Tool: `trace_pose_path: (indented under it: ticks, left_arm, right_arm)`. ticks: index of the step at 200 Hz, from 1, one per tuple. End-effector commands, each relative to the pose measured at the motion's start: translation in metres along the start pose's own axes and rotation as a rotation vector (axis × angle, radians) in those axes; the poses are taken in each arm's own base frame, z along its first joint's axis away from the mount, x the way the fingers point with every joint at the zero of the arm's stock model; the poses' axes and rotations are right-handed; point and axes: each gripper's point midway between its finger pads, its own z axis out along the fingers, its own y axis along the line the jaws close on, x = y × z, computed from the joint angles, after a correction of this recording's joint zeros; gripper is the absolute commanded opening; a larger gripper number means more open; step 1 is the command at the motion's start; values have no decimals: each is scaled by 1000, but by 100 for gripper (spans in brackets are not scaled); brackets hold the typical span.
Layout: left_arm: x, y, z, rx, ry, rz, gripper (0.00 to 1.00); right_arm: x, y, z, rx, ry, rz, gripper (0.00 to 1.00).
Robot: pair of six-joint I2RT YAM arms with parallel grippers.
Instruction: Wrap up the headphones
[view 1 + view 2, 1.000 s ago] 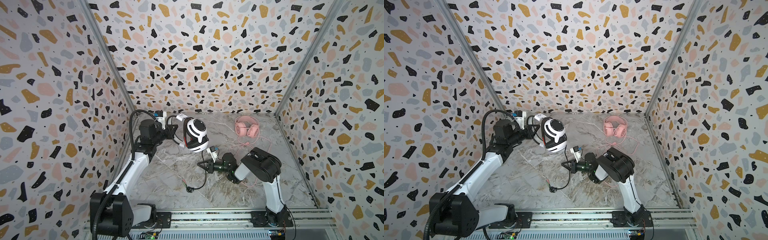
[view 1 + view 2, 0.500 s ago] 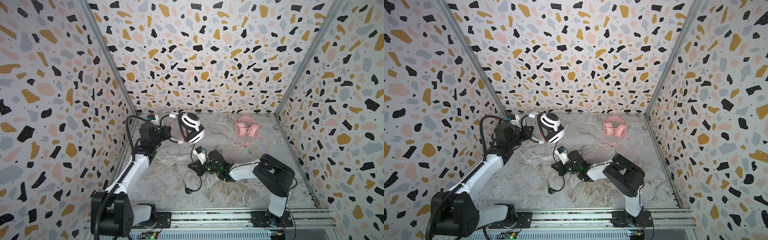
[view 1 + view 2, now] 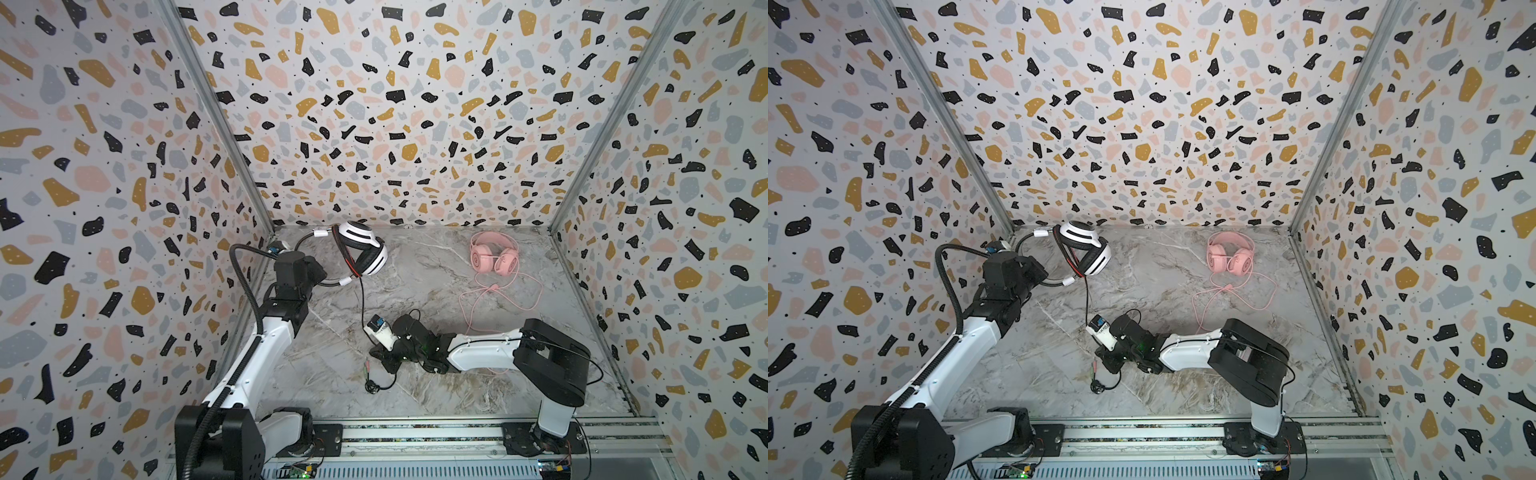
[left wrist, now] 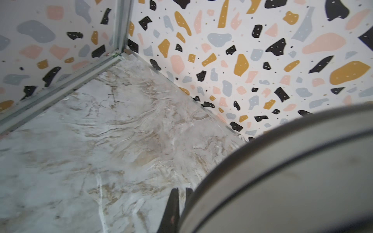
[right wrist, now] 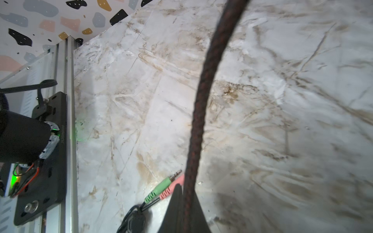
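White headset [image 3: 365, 253] wrap seemingly part-done; pink headset [image 3: 492, 257] untouched.
Its headband [image 3: 306, 240] is clenched by L gripper [image 4: 181, 191] at rear-left, aloft; black cable [image 3: 361, 299] is pinched by R gripper [image 5: 183, 198], plugs [image 5: 161, 187] loose on table [image 3: 415, 282]; pink cord [image 3: 539, 291] sprawled rear-right.

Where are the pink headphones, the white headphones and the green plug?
pink headphones [image 3: 482, 258]: in a top view, on an ear cup.
white headphones [image 3: 375, 260]: in a top view, on a white ear cup.
green plug [image 5: 160, 187]: right wrist view, on its green sleeve.

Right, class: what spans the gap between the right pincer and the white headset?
Its black cable, running from the white headset down into the right pincer, seen in both top views.
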Motion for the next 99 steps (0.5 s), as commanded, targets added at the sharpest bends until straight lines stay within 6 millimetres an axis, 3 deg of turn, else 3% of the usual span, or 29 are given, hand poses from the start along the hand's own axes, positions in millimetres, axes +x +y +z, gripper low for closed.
trace_pose_path:
  ticks: [1,67,99]
  left_arm:
    - [-44,-7,-15,-9,-154,-32,0]
    - [-43,-5,-13,-31,-153,5,0]
    - [-41,-8,-14,-40,-156,46,0]
  right_arm:
    - [-55,-5,-37,112,-91,-107,9]
    - [-106,-28,-97,323,-207,-192,9]
    - [-140,-46,-123,434,-271,-222,10]
